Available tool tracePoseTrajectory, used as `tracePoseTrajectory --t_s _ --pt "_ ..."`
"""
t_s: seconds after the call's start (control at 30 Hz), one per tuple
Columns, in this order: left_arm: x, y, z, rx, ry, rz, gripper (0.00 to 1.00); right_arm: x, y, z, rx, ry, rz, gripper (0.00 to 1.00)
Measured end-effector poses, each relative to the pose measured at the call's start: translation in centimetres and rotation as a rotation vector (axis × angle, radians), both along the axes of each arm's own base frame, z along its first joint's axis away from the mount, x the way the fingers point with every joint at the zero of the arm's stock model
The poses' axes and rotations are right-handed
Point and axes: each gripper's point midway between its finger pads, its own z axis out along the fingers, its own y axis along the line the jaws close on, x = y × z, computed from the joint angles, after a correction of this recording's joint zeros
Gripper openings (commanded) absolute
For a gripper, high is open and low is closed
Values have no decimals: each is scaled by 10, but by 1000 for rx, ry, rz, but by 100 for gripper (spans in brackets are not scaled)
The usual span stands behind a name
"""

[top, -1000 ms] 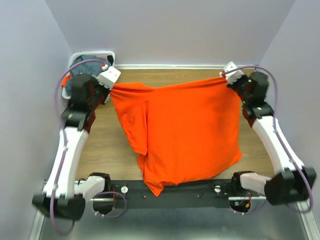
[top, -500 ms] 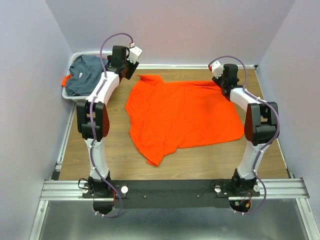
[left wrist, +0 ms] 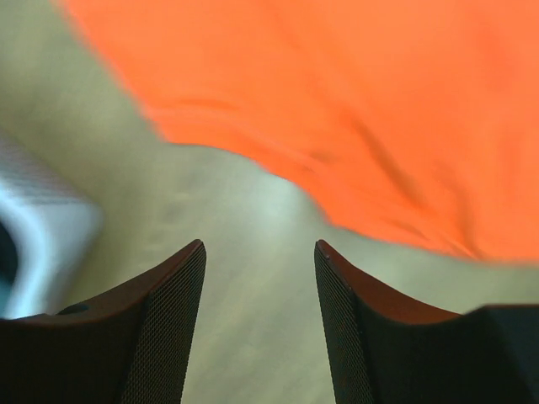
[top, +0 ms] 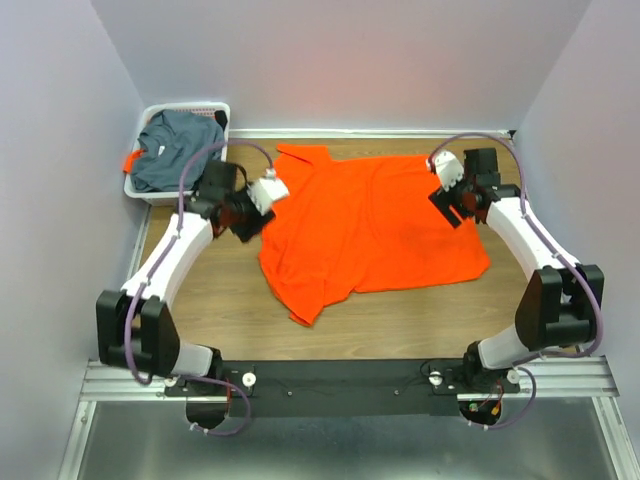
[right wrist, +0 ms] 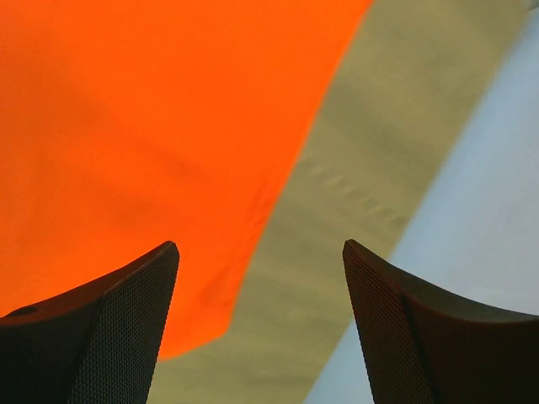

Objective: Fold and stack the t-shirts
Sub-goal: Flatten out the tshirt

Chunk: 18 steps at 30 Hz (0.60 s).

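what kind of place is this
Probably a robot lab test cell, not a home: plain walls box in a small wooden table, an orange t-shirt lies spread on it, and a white basket holds a grey-blue t-shirt.

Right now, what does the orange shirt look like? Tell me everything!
The orange t-shirt is plain, bright, soft-looking cloth. It lies spread out and mostly flat on the wooden table, a little wrinkled, with one corner pointing toward the near edge. It is not folded yet. The left gripper and right gripper hang open by its side edges, holding nothing.
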Motion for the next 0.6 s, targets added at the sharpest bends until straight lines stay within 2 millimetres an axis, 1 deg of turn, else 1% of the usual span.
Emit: tracePoseTrajectory --t_s 0.03,0.07,0.1,0.13,0.17,0.27,0.3,0.33,0.43,0.5,0.6 --pt "-23 -8 -9 8 31 -61 62 -16 2 -13 12 62 10 83" --pt "-41 -15 -16 16 54 -120 63 -32 4 -26 20 121 19 82" --pt "-63 -28 -24 25 75 -195 63 -42 5 -34 26 159 25 82" --pt "-78 -36 -28 35 88 -246 63 -64 6 -50 33 237 33 79" --pt "-99 -51 -32 42 99 -332 63 -75 6 -59 36 278 36 79" --pt "-145 -88 -42 62 122 -528 64 -107 6 -82 43 394 40 77" --pt "-155 -98 -45 68 128 -575 64 -113 6 -85 43 416 41 76" --pt "-171 -109 -51 81 144 -641 65 -119 6 -89 43 438 41 75" --pt "-201 -130 -69 121 191 -759 67 -126 5 -95 43 467 42 73" --pt "-217 -138 -84 161 224 -816 68 -129 5 -99 40 482 44 70" --pt "-230 -141 -105 219 269 -858 68 -134 3 -109 30 521 44 68"
